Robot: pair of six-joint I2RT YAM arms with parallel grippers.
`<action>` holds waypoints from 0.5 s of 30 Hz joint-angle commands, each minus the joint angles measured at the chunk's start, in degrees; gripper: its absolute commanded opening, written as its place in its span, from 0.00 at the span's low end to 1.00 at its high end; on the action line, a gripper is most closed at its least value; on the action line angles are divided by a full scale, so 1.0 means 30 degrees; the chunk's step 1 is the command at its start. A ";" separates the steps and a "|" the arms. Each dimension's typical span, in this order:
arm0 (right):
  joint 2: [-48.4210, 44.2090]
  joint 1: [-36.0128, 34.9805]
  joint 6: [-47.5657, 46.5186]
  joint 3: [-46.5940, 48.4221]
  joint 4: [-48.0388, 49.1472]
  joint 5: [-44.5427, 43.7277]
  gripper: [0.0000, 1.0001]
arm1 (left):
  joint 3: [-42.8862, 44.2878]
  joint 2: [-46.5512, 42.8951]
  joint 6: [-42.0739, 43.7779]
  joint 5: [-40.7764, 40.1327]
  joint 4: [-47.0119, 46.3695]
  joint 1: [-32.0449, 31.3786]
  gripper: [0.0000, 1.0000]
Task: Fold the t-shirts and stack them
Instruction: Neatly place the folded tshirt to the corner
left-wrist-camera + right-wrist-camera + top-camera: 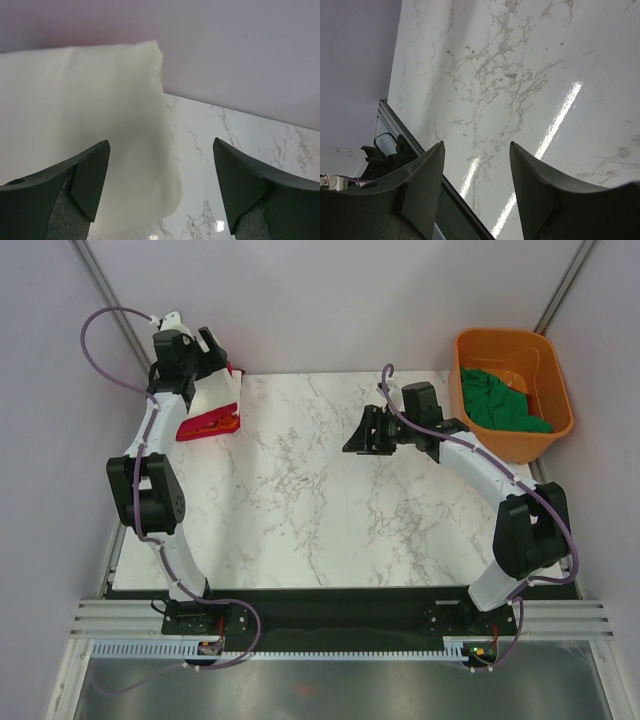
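Note:
A folded cream-white t-shirt (218,395) lies on a crimson red t-shirt (212,425) at the table's far left corner. In the left wrist view the cream-white t-shirt (85,135) fills the left half. My left gripper (222,358) is open and empty just above this stack, its fingers (90,180) spread wide over the shirt's right edge. A dark green t-shirt (500,405) lies crumpled in the orange tub (555,375). My right gripper (356,432) is open and empty above the table's far middle, over bare marble (520,75). I cannot make out the orange-red t-shirt.
The orange tub stands on the table's far right corner. Grey walls close the back and sides. The right wrist view shows the table's edge rail (420,150) and cables beyond it.

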State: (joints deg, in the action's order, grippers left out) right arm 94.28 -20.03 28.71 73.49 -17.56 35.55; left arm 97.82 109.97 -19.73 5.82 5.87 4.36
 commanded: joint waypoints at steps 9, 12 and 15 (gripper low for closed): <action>-0.0138 -0.0383 -0.0165 0.0111 0.0405 0.0367 0.63 | 0.4015 0.3712 0.2212 -0.2759 -0.0931 -0.0194 0.86; 0.0038 -0.0383 -0.0165 0.0170 0.0405 0.0367 0.63 | 0.3867 0.4531 0.2035 -0.3143 -0.0960 -0.0135 0.85; 0.0214 -0.0383 -0.0136 0.0170 0.0405 0.0367 0.63 | 0.4335 0.5615 0.1888 -0.2792 -0.0960 -0.0077 0.85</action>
State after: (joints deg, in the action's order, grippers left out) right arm 94.39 -21.21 28.71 73.49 -17.58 36.01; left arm 108.47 123.90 -15.46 -0.95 4.10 3.79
